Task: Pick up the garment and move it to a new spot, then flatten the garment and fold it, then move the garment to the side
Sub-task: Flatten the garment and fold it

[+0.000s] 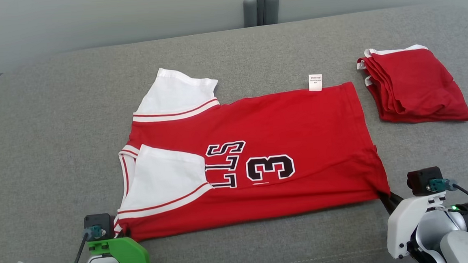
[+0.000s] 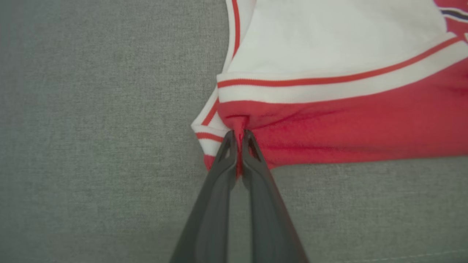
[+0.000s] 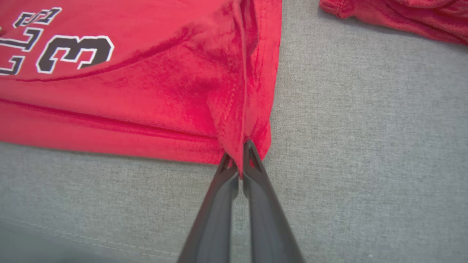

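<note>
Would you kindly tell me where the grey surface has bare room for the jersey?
Widest bare patch: grey surface left of the jersey. Another strip lies behind it. Crowded: the right, beside the folded stack, and the near edge, where the left end effector and right end effector grip it.

Surface: grey fabric cushion (image 1: pixel 47 130).
Centre: red jersey (image 1: pixel 298 123) lay spread flat.
Right: folded red garments (image 1: pixel 418 87) lay apart.

garment (image 1: pixel 299 131): centre of padded surface (image 1: pixel 55 138) | folded pile (image 1: pixel 414 88): to its right, farther back (near, not touching)
</note>
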